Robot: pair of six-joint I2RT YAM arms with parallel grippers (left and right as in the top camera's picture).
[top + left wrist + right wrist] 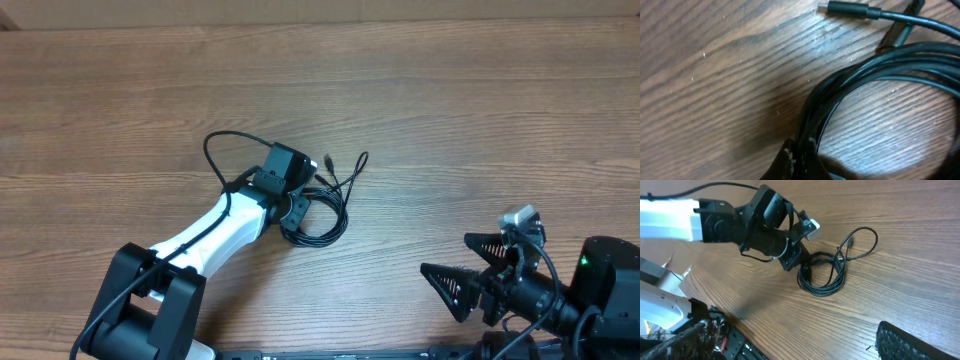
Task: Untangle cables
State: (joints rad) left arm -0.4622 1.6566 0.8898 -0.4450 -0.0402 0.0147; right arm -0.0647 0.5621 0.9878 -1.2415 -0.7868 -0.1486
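Closest in the left wrist view, the left gripper (796, 161) is clenched, its dark fingertips (786, 159) pinched together on a bundle of thin black flexible cables (875, 67) against the brown wood-grain table (715, 75). From that pinch the cables rise and curve away to the right as a loose coil of several strands lying flat on the wood. Beyond the coil, at the far edge of this view, a slim black connector plug with a silvery tip (847, 9) lies on the table, and a second dark plug end (895, 35) sits just beside it, too blurred to tell more

From overhead, the left gripper (292, 208) points down at the near-left edge of the coil (325, 222), and two loose cable ends fan out past it, away from the arm

Well apart from the cables, toward the table's near right corner, the right gripper (445, 256) hangs with its ribbed black triangular fingers spread wide, holding nothing
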